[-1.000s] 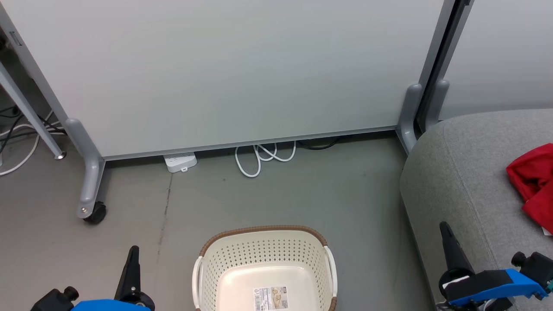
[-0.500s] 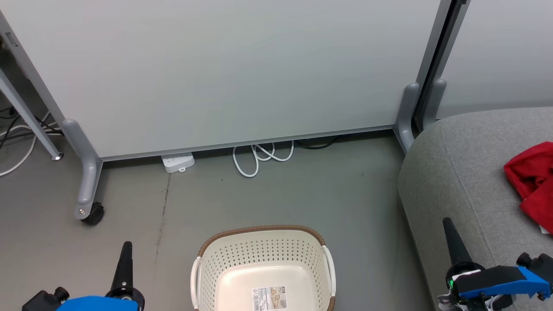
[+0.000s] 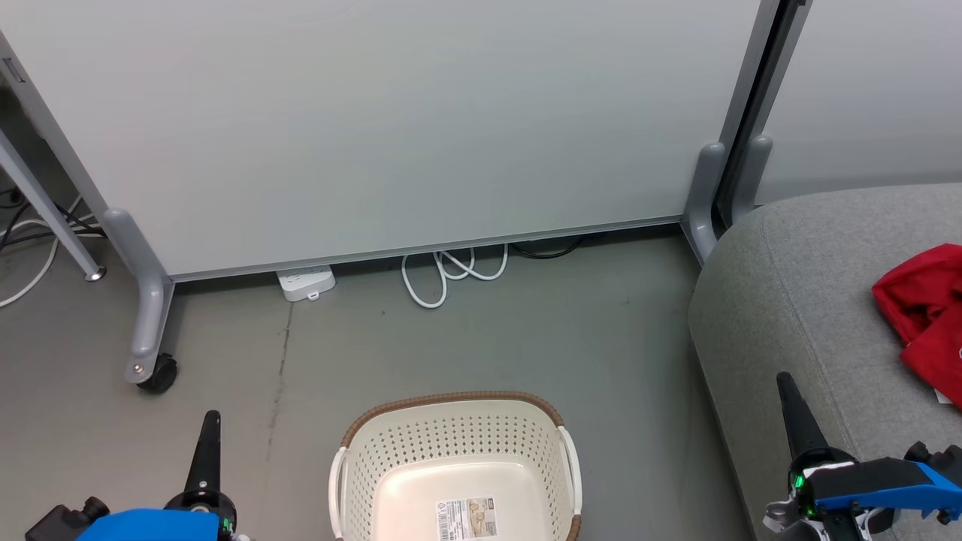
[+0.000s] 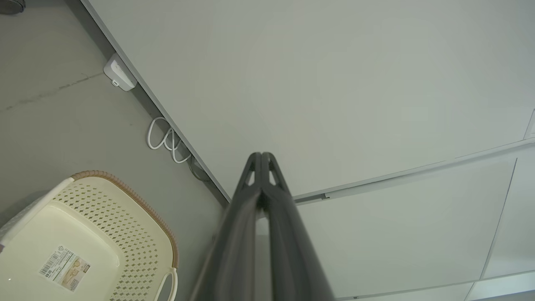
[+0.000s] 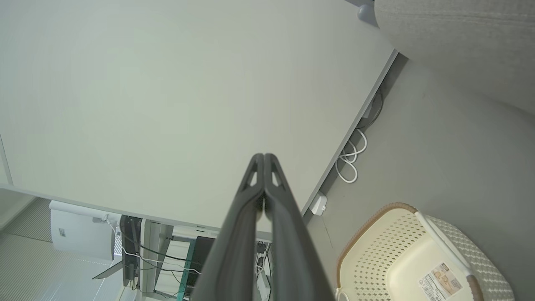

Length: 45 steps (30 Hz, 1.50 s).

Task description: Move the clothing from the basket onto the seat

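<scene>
Red crumpled clothing (image 3: pixel 921 315) on grey woven seat (image 3: pixel 789 300); perforated cream oval basket (image 3: pixel 451 436); left pincer (image 3: pixel 210 428), right pincer (image 3: pixel 789 391) closed.

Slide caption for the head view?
Basket empty on the floor, red clothing on the grey seat, left gripper and right gripper shut.

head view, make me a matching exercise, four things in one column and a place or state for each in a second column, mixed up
Column 1
1. basket
2. red clothing
3. white cable
4. power strip

Column 2
a. lying on the grey seat
b. looped on the floor
c. no clothing in the part that shows, label on its bottom
d. flat white block at the foot of the panel

Pairs: 1-c, 2-a, 3-b, 4-d
</scene>
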Available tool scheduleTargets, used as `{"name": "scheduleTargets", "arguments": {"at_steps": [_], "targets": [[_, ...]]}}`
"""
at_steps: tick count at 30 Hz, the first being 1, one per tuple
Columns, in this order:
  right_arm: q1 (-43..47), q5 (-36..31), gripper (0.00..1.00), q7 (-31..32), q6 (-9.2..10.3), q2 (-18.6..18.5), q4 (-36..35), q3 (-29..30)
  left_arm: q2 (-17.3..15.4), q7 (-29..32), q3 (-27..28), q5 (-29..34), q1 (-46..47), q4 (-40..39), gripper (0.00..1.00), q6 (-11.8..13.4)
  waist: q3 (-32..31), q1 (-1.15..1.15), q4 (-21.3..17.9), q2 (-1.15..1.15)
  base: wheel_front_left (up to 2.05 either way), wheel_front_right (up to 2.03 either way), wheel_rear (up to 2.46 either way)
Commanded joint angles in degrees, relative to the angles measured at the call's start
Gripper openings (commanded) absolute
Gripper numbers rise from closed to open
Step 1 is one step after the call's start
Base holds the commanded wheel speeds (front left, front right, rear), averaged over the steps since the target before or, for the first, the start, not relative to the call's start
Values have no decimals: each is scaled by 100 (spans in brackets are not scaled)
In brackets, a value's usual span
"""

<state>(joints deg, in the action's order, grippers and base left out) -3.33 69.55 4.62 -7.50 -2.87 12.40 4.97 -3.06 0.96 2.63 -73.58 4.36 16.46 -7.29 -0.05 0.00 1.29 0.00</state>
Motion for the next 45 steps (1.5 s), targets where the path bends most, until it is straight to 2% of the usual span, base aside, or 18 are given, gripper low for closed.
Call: {"name": "scheduleTargets", "arguments": {"at_steps": [1, 45], "targets": [[-131, 151, 0, 27, 1, -3, -19, 18, -27, 47, 51, -110, 124, -67, 0, -23, 1, 0, -3, 0, 0, 0, 0], [-307, 2162, 0, 185, 2, 0, 156, 157, 10, 551, 398, -1775, 211, -250, 0, -34, 21, 0, -119, 0, 0, 0, 0]]}}
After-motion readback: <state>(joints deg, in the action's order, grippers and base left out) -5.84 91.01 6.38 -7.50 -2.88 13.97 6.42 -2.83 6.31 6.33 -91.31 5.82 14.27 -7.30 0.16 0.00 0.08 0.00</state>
